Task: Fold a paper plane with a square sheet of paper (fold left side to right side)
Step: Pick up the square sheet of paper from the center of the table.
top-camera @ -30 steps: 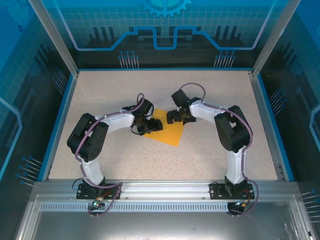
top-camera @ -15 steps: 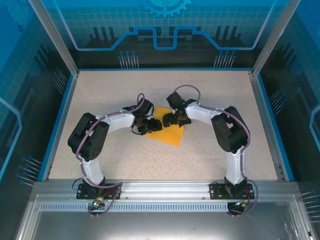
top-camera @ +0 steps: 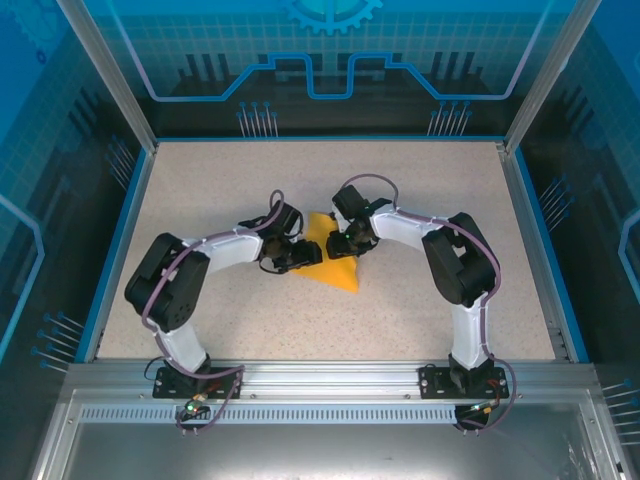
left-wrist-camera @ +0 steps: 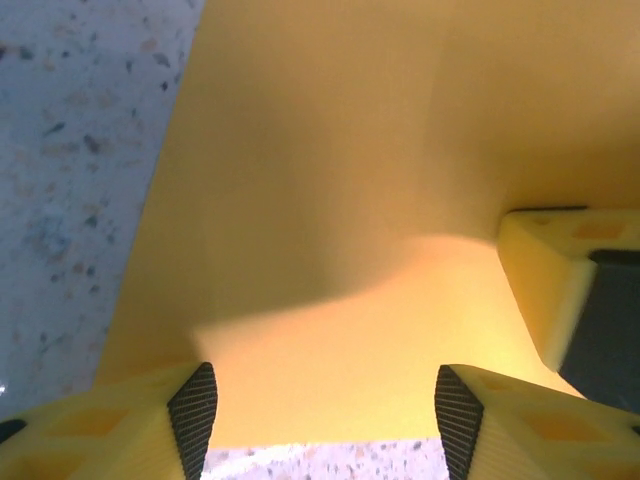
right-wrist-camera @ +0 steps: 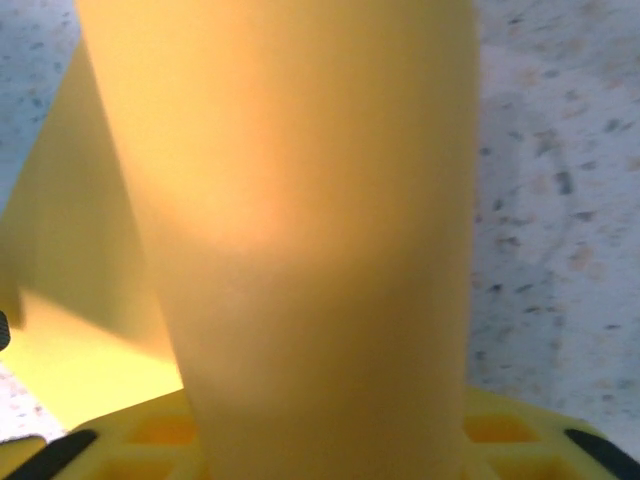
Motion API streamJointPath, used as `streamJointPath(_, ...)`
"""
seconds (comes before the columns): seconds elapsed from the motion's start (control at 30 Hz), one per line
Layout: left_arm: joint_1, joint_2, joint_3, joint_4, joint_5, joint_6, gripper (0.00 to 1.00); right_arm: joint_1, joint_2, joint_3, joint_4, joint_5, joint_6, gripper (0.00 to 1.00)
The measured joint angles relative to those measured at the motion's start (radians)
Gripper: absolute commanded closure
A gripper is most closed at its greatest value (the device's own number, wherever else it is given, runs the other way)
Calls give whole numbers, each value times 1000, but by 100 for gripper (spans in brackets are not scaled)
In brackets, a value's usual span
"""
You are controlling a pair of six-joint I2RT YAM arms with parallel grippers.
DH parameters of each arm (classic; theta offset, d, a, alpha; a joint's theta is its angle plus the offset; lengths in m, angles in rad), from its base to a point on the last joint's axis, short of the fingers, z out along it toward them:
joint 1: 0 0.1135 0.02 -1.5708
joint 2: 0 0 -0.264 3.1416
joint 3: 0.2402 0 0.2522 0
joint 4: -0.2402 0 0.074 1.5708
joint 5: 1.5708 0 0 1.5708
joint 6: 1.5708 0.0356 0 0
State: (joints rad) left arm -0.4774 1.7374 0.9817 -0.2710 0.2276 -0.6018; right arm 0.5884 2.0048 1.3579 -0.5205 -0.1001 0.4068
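Sheet (top-camera: 338,270) sits mid-surface (top-camera: 220,190), between the two grippers, nowhere near a plane yet. Its near corner lies flat and its far part by the right gripper (top-camera: 343,243) is curled up off the surface. Left gripper (left-wrist-camera: 325,410) is wide open with nothing pinched. Its two fingertips straddle the sheet's near edge, and the paper lies flat ahead of them. A yellow finger (left-wrist-camera: 545,290) at the right of the left wrist view looks like the right gripper's, sitting on or just over the sheet. In the right wrist view a broad band of paper arches up in front of the camera and hides the fingertips. I can't tell if the right gripper is clamped on the paper or just under it. The lifted flap suggests a hold, but I'm not calling it. Handling, as I judge it: thin, very light, floppy, and it bends under its own weight, as the curl shows. It probably slides easily on the speckled surface and takes a stray crease from any hard squeeze. Best hold is a shallow pinch right at an edge or corner, not mid-sheet. I'd have the other gripper pin the flat part so it doesn't skate while the flap goes over. Risk is a skewed fold if the pinned side slips or the flap buckles before the edges line up.
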Motion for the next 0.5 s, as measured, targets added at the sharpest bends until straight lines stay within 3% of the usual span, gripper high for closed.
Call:
streamJointPath(0.23,67,-215,-90,47,56,-2,21,-13,-93,-76,44,-159,-48,68)
streamJointPath(0.5,202,-537,-252,119,179,11,9,-90,-267,-156,99,-431,-163,71)
